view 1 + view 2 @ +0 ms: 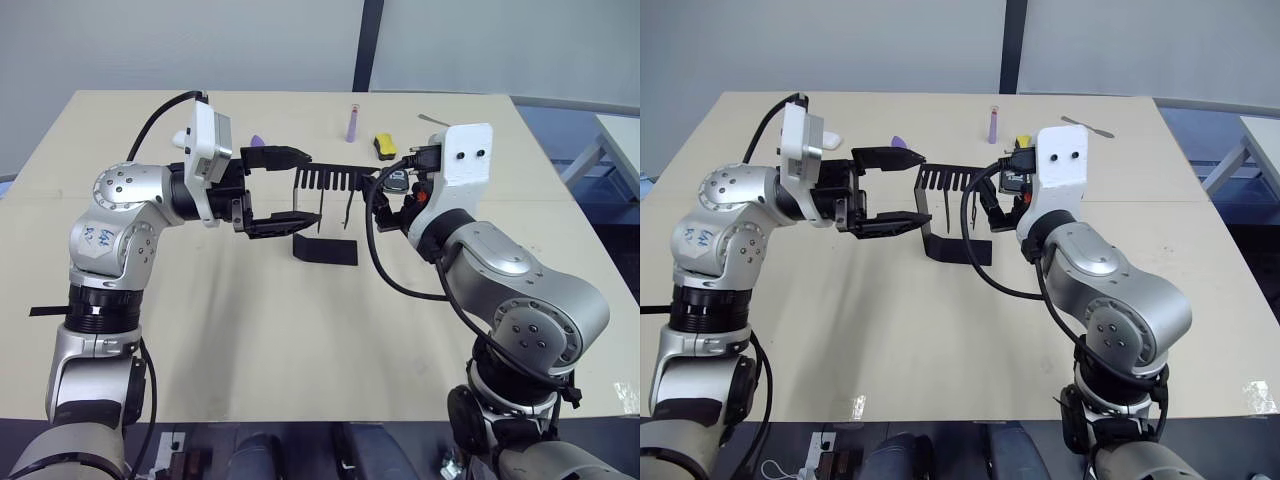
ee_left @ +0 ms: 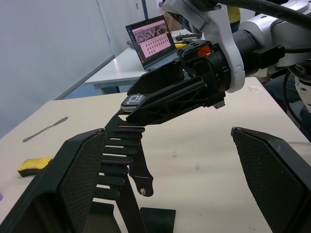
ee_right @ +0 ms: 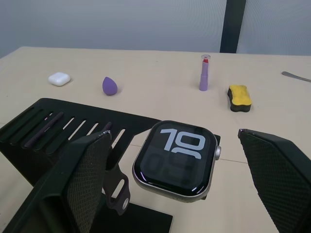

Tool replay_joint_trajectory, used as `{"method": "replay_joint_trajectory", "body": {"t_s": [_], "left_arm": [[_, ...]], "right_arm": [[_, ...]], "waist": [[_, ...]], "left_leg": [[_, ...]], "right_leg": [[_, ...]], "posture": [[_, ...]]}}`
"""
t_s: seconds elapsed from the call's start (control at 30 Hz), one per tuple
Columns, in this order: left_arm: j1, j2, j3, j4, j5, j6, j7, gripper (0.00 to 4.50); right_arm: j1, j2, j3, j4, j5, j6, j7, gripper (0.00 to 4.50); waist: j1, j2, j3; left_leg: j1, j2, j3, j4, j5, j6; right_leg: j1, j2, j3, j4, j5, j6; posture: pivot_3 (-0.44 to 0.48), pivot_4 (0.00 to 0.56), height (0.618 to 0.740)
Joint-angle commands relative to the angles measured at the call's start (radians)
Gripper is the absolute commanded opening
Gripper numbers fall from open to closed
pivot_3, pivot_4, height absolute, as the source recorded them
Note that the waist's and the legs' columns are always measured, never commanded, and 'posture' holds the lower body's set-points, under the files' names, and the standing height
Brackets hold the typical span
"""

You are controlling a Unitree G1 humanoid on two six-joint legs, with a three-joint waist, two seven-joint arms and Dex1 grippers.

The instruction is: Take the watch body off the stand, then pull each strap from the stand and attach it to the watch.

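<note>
Black sheet-metal stand [image 1: 325, 215] sits mid-table [image 1: 300, 340] in the head view, flat base down, comb-slotted top arm running L-R. Two thin black straps [image 1: 346, 211] hang from the slots. Left gripper [image 1: 283, 190] reaches in from the stand's L end, fingers spread wide, one above and one below the top arm's level, holding nothing. Right gripper [image 1: 397, 190] is at the stand's R end, where the watch body sits; cables and wrist block the fingers there. Farther back on the table: purple tube [image 1: 352, 123], yellow-and-black block [image 1: 385, 146].

Left wrist view: both own pads [image 2: 80, 179] far apart w/ the slotted arm rising betw. them. Watch body [image 2: 133, 101] rests on the arm's far end, screen up; right gripper's black fingers [image 2: 170, 99] sit around that end, just beside the watch. Whether they touch it, can't tell.

Right wrist view: watch body [image 3: 176, 158] lies screen-up on the stand's end, pale digits showing, crown on one side. Right pads [image 3: 85, 179] spread, one on each side of the watch w/ a clear gap, not touching. Beyond: white earbud case [image 3: 59, 78], purple egg-shaped sponge [image 3: 110, 86], knife tip [image 3: 295, 76].
</note>
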Motion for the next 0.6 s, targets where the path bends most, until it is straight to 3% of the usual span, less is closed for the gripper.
{"method": "replay_joint_trajectory", "body": {"t_s": [0.03,0.1,0.2,0.6], "left_arm": [[-0.005,0.01,0.024,-0.043,-0.004,-0.01,0.008,4.45],[-0.005,0.009,0.023,-0.043,-0.005,-0.011,0.01,4.45],[-0.006,0.009,0.023,-0.045,-0.006,-0.01,0.011,4.5],[-0.011,0.011,0.027,-0.048,-0.01,-0.003,0.013,4.5]], "right_arm": [[-0.013,0.009,0.003,-0.021,-0.02,-0.009,0.024,4.5],[-0.011,0.011,0.003,-0.021,-0.028,-0.01,0.029,4.5],[-0.01,0.011,0.003,-0.022,-0.036,-0.008,0.037,3.64],[-0.01,0.022,0.005,-0.029,-0.066,0.002,0.059,3.64]], "waist": [[0.0,0.0,0.0],[0.0,0.0,0.0],[0.0,0.0,0.0],[0.0,0.0,0.0]], "left_leg": [[0.0,0.0,0.0,0.0,0.0,0.0],[0.0,0.0,0.0,0.0,0.0,0.0],[0.0,0.0,0.0,0.0,0.0,0.0],[0.0,0.0,0.0,0.0,0.0,0.0]], "right_leg": [[0.0,0.0,0.0,0.0,0.0,0.0],[0.0,0.0,0.0,0.0,0.0,0.0],[0.0,0.0,0.0,0.0,0.0,0.0],[0.0,0.0,0.0,0.0,0.0,0.0]], "posture": [[0.0,0.15,0.74],[0.0,0.15,0.74],[0.0,0.15,0.74],[0.0,0.15,0.74]]}}
